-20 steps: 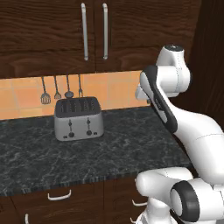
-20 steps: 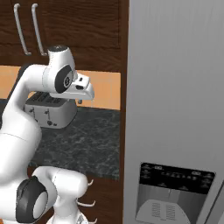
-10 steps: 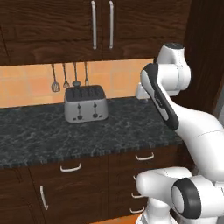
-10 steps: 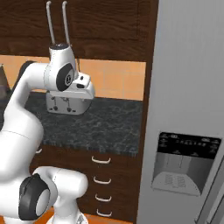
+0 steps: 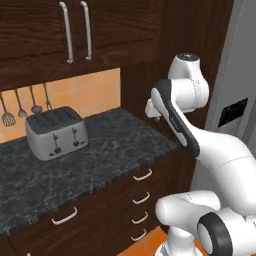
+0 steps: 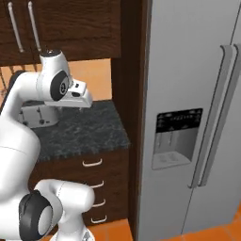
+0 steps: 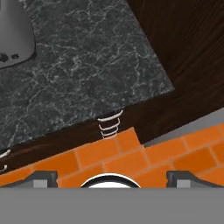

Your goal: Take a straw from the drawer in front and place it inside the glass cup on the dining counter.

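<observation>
Hand view: the gripper (image 7: 111, 177) was seen wide open and empty, above drawers (image 7: 110, 124) that were all shut. The straw was hidden, so the wrong drawer might be pulled

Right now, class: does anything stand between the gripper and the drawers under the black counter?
Nothing visible does: the open gripper looks down past the black counter at the drawer handles, with orange floor below. The drawers are shut.
</observation>
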Available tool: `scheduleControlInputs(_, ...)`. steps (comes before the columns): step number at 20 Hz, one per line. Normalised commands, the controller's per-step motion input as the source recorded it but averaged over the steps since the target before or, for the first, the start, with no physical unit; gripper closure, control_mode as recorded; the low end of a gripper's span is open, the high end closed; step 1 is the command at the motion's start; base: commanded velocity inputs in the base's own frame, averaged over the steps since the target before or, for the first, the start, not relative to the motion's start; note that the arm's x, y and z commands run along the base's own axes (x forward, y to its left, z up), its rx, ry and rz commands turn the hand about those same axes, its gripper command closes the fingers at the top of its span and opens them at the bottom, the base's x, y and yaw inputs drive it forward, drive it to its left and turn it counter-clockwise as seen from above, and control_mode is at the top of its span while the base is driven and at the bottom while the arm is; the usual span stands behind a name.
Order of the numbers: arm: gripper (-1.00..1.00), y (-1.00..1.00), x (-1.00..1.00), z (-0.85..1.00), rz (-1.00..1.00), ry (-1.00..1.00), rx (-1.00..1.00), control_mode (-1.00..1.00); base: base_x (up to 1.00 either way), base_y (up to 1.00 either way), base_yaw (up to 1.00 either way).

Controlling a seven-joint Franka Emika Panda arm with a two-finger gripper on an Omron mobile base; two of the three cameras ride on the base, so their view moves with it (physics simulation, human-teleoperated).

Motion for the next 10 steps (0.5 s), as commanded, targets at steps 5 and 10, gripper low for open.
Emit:
scheduleControlInputs(5, -1.0, 0.0, 0.0, 0.0, 0.0, 0.0, 0.0, 1.0, 0.0, 0.58, -0.7)
scheduleControlInputs(10, -1.0, 0.0, 0.0, 0.0, 0.0, 0.0, 0.0, 1.0, -0.28, 0.74, -0.61)
